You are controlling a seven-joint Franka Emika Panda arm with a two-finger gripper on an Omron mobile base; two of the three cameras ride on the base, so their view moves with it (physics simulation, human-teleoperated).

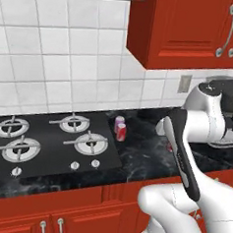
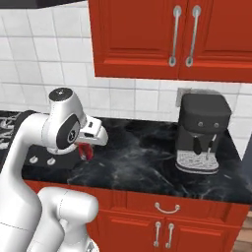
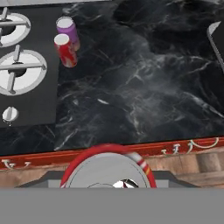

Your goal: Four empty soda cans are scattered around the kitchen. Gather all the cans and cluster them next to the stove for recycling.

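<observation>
Carrying a red can point(image 3: 108, 168), clamped between the jaws, silver top up close in the hand view; in the right base view just a red sliver under the gripper point(image 2: 86, 150). Held over the floor in front of the countertop point(image 2: 142, 152), right of the stove point(image 1: 53, 138), probably en route to the drop spot. Already parked: pink-purple can point(image 1: 119, 122) and second red can point(image 1: 121, 132), upright, touching or nearly so, just off the stove's right edge — looks like the cluster seed, so likely going beside them. Blue can not located. Fingertips hidden by the can top; carried can body mostly blocked by the wrist. Coffee machine point(image 2: 201, 138) well right of the stove, irrelevant.
</observation>
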